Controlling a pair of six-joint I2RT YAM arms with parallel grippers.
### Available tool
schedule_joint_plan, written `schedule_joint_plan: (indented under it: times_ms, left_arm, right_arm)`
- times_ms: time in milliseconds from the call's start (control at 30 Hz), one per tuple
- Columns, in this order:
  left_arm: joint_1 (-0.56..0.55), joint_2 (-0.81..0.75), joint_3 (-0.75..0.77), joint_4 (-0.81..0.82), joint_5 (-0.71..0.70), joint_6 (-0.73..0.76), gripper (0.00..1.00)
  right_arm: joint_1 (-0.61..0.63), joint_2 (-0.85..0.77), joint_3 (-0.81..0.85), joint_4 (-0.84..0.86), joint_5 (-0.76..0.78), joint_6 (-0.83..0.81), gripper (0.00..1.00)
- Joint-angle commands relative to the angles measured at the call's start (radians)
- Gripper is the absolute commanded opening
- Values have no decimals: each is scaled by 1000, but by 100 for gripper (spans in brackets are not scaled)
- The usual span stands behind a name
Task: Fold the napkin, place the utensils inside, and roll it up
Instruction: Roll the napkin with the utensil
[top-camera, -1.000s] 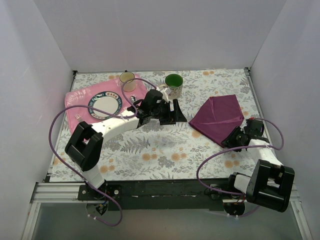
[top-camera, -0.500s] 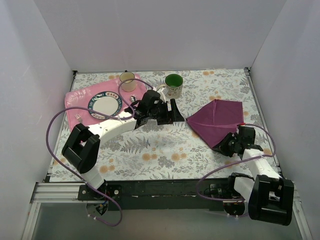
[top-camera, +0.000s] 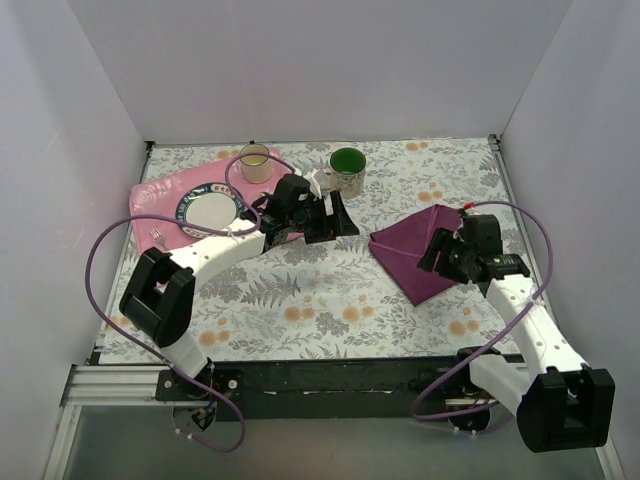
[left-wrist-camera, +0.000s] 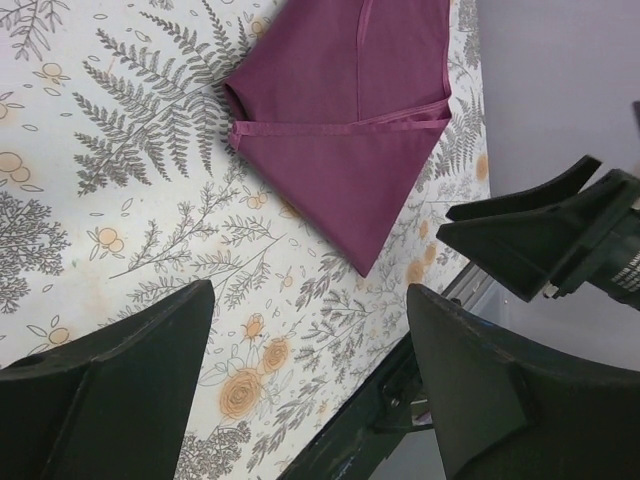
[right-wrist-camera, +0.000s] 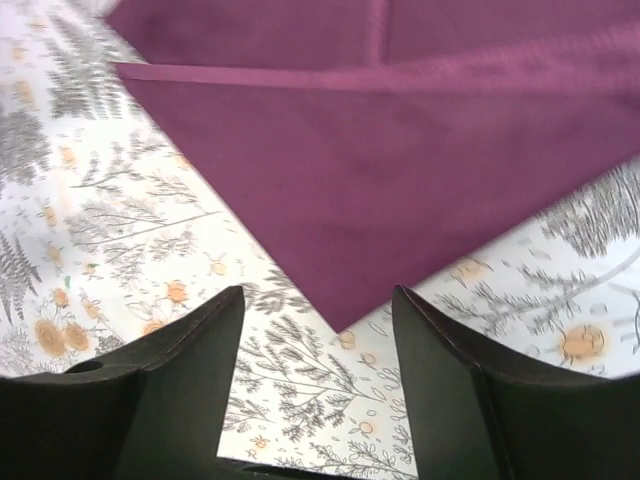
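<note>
The dark purple napkin (top-camera: 405, 258) lies folded on the floral tablecloth at the right, its corner pointing toward the near edge. It also shows in the left wrist view (left-wrist-camera: 340, 130) and the right wrist view (right-wrist-camera: 400, 150). My right gripper (top-camera: 438, 258) hovers over the napkin's near right part, open and empty (right-wrist-camera: 315, 385), with the napkin's corner between its fingers from above. My left gripper (top-camera: 340, 215) is open and empty (left-wrist-camera: 310, 385) above the table's middle, left of the napkin. A slim silver utensil (top-camera: 157, 235) lies on the pink mat; too small to tell which.
A light pink mat (top-camera: 160, 195) at the back left holds a white plate with a patterned rim (top-camera: 210, 210). A tan mug (top-camera: 255, 160) and a green-filled mug (top-camera: 347, 168) stand at the back. White walls enclose the table on three sides.
My right arm has lifted from the napkin's near right corner and swung up and left over the napkin. The napkin has shifted left and looks narrower. My left gripper has drifted slightly back.
</note>
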Motion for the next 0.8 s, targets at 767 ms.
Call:
schedule_joint_plan:
  times_ms: [767]
  left_arm:
    - [-77,441,139,229,-27,-247,49]
  right_arm:
    - [22,367,356,36,6,-222,72]
